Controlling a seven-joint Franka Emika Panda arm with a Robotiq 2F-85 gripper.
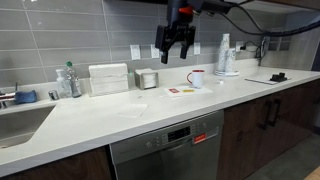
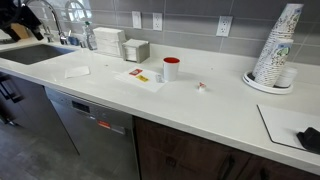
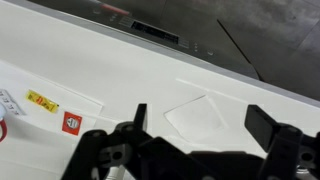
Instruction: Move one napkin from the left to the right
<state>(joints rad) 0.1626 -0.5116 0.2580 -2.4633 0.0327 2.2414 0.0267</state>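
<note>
Napkin, thin squarish white paper, lies flat on the smooth pale counter; above it, black fingers stand spread, empty.

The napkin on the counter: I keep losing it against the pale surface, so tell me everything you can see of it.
The napkin is a small, thin, roughly square white piece of what looks like paper, barely standing out from the counter. It lies flat and alone, turned diamond-wise in the wrist view, touching only the counter. In an exterior view the napkin sits between the sink and a larger white sheet carrying red and yellow packets, apart from both. The open gripper hangs above, not touching it.
</note>
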